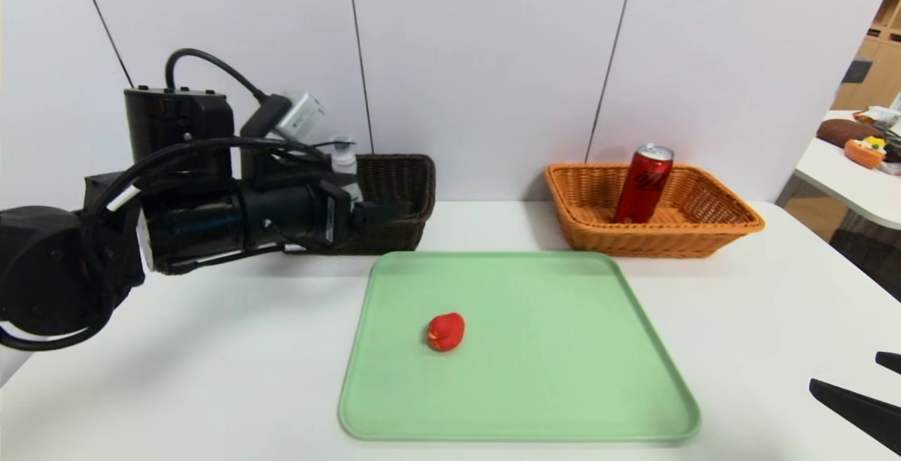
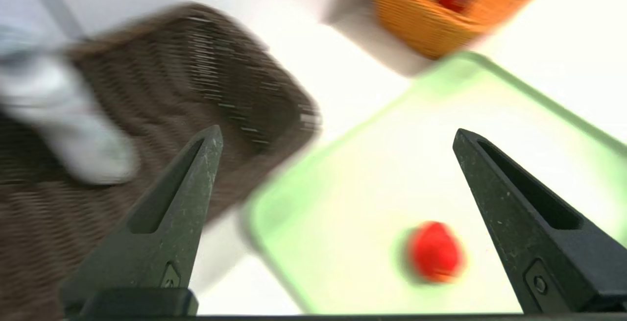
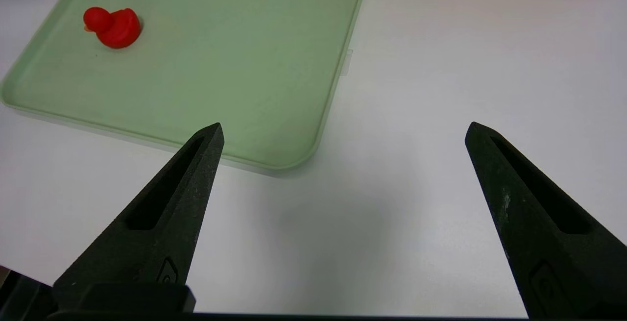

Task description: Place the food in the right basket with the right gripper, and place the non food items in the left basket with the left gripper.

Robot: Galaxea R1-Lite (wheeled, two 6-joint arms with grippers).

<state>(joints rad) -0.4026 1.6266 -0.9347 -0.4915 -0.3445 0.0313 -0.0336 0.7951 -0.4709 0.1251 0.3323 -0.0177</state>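
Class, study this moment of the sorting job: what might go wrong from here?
1. The red duck on the green tray is small and rounded; the open left gripper could pinch it sideways and flick it away.
2. The red can leans in the orange basket; it might topple.

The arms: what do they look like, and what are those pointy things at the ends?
The left arm is black and chunky, draped with black cables, and carries a silver-white box on its wrist. Each arm ends in a gripper: the left gripper and right gripper have two matte black, tapered jaws, each with a long slot.
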